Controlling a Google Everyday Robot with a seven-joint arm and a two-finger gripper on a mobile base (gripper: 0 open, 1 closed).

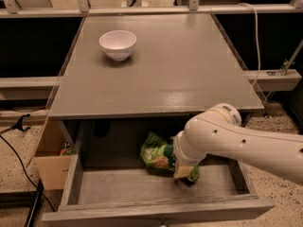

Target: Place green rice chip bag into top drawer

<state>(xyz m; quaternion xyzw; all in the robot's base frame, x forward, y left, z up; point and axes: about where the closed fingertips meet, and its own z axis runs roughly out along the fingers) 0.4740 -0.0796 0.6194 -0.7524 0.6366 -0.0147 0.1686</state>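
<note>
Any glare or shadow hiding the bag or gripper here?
Camera view: mild sheen on the tabletop; the top drawer is shadowed at the rear, but the green rice chip bag reads fine; the gripper, at the bag, is masked by the wrist, not by lighting.

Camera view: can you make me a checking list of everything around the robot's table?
Surface: grey tabletop, holding a white bowl at back left.
Job's things: green rice chip bag lies inside the open top drawer, right of middle.
Clutter: cardboard box left of the drawer.
Grippers: claw is down in the drawer at the bag's right end, under the white arm.
Cables: white cable hangs at right rear; black cable lower left.
Surroundings: speckled floor.
</note>
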